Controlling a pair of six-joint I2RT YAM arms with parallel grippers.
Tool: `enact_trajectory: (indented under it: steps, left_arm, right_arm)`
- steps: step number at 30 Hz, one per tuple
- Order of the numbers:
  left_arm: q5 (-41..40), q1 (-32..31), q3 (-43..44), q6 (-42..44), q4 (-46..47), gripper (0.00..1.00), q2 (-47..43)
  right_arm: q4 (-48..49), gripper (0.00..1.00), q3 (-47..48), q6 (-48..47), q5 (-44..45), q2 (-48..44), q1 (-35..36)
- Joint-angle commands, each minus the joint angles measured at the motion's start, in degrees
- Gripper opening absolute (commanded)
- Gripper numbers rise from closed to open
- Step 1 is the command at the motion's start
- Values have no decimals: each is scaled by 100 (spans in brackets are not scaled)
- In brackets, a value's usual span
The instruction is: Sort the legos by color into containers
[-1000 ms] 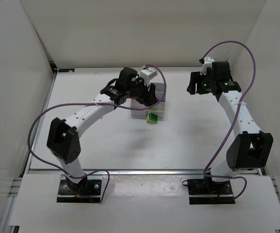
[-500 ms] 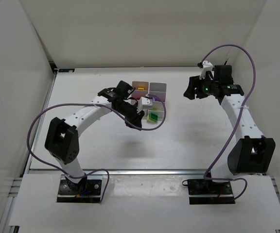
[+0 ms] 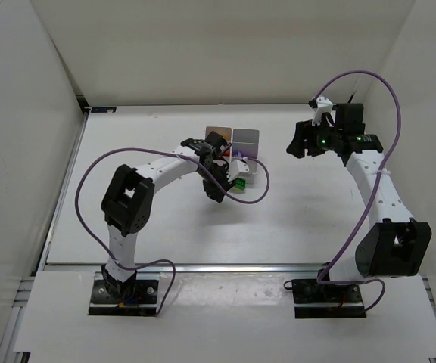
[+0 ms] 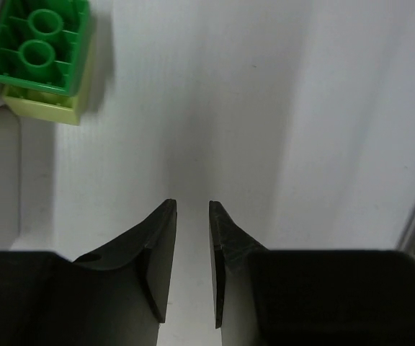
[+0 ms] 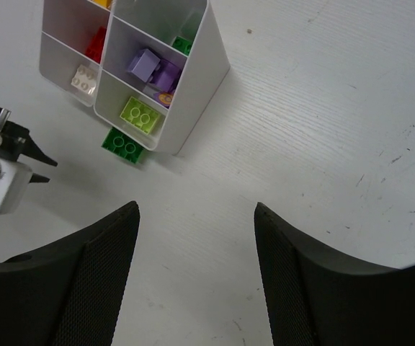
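The containers (image 5: 193, 79) are a white grid of open boxes (image 3: 237, 147). Their cells hold legos: a red one (image 5: 96, 45), purple ones (image 5: 153, 70), a lime one (image 5: 141, 114) and a pale one (image 5: 83, 79). A green lego (image 5: 125, 148) lies on top of a pale yellow-green one on the table against the containers' near wall (image 3: 239, 184). In the left wrist view this green lego (image 4: 38, 47) sits at the top left, studs down. My left gripper (image 4: 192, 205) hovers over bare table beside it (image 3: 218, 190), its jaws a narrow gap apart and empty. My right gripper (image 5: 197, 209) (image 3: 297, 144) is open wide and empty, right of the containers.
White walls enclose the white table (image 3: 301, 212) on three sides. A metal rail (image 3: 225, 266) runs along the near edge. The left arm's purple cable (image 3: 260, 178) loops just right of the green lego.
My left arm swung from above the containers down to the table in front of them, and its jaws narrowed. The right arm shifted only slightly.
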Motion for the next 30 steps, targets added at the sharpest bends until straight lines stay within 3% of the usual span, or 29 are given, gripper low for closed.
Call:
enact_trajectory:
  steps: [1,5,11,17,21,27,30]
  left_arm:
    - [-666,-84,264,-346,340,36,-51]
    - [-1184,-137,141,-907,990,38,-95]
    - [-1142,-111,-43,-2032,1307,46,-349]
    - [-474,-137,-571,-4437,1694,56,-1253]
    - [-693,-243,-327,-4960,1747,69,-1387]
    - [-807,-216,482,-6234,1343,77,-887]
    - [-1395,-295,475,-6885,1202,82,-754]
  right_arm:
    - [-9,69,30,-93,32,-186,-30]
    - [26,69,4,-66,84,-195,-48]
    - [26,70,-5,-49,163,-195,-30]
    - [17,70,-57,30,295,-248,-48]
    - [8,70,-110,48,295,-239,-48]
    - [-9,70,-75,109,339,-239,-48]
    - [-53,70,-84,118,348,-257,-48]
